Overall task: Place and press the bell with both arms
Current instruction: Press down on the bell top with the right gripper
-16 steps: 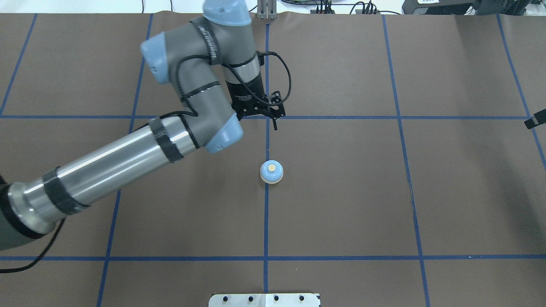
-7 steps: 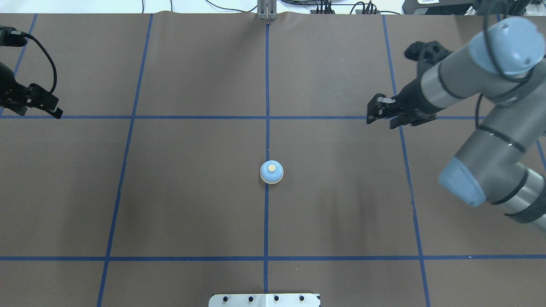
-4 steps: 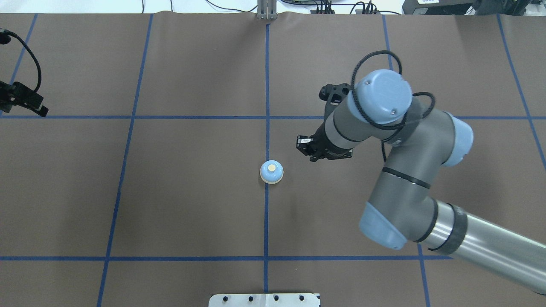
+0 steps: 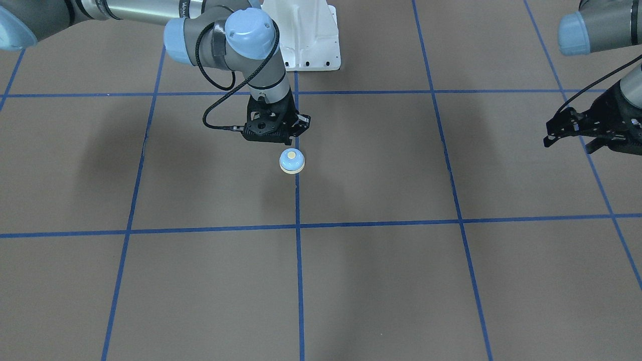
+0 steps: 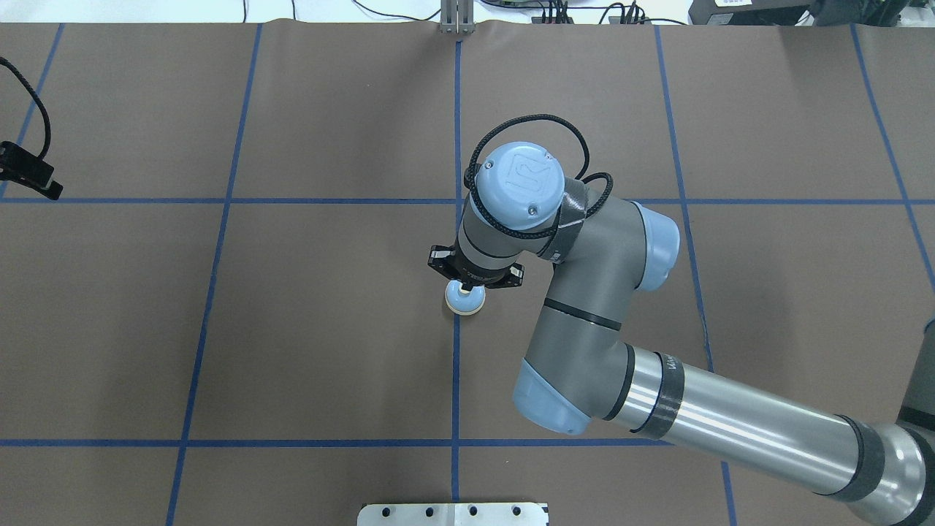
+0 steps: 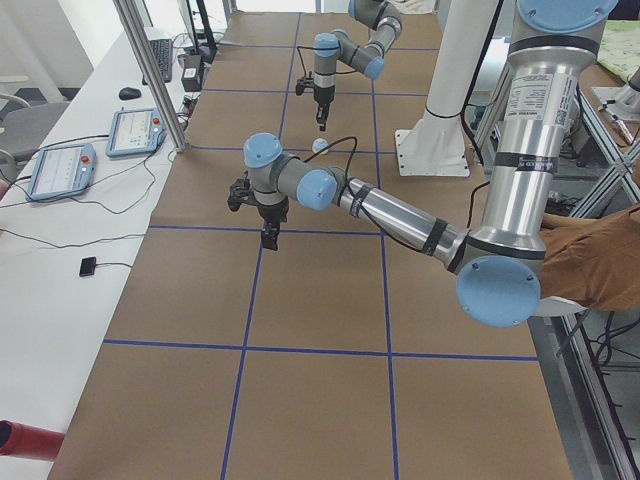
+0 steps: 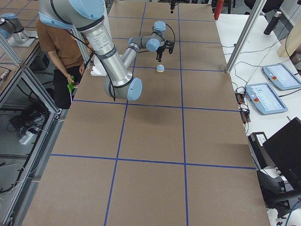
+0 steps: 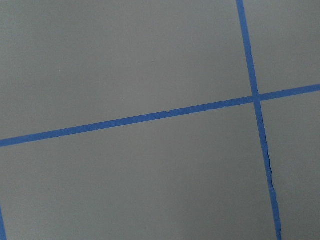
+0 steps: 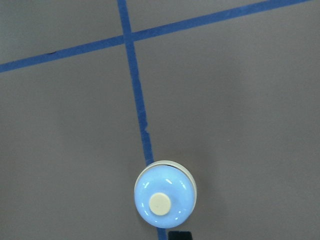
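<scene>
Overhead exterior, UR-logo cap [image 5: 520, 181], right pincer [image 5: 465, 286] closed, empty, above bell [image 5: 467, 304], left pincer [image 5: 48, 191] open

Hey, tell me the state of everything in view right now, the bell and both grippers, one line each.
bell: upright on the table, sitting on a blue tape line, nothing touching it.
right gripper: looks shut, empty, hovering just above the bell.
left gripper: off to the side above bare table, holding nothing; open.
</scene>
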